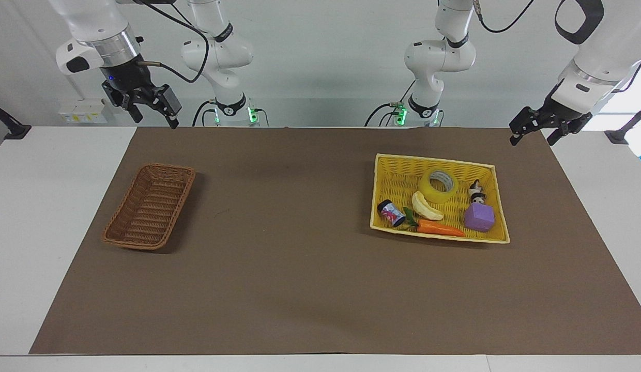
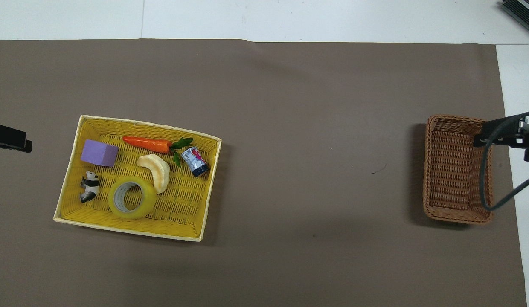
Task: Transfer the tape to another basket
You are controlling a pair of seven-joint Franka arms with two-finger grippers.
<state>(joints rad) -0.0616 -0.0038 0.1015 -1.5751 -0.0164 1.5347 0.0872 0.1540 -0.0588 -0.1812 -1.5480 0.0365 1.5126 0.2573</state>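
The tape, a glossy yellow roll, lies flat in the bright yellow basket toward the left arm's end, next to a pale banana. In the overhead view the tape is at the side of the yellow basket nearest the robots. The dark brown wicker basket stands empty toward the right arm's end. My left gripper hangs open and empty in the air, off the mat's corner. My right gripper hangs open and empty above the mat's edge, up from the brown basket.
The yellow basket also holds a carrot, a purple block, a small panda figure and a small can. Bare brown mat lies between the two baskets. Only gripper edges show in the overhead view.
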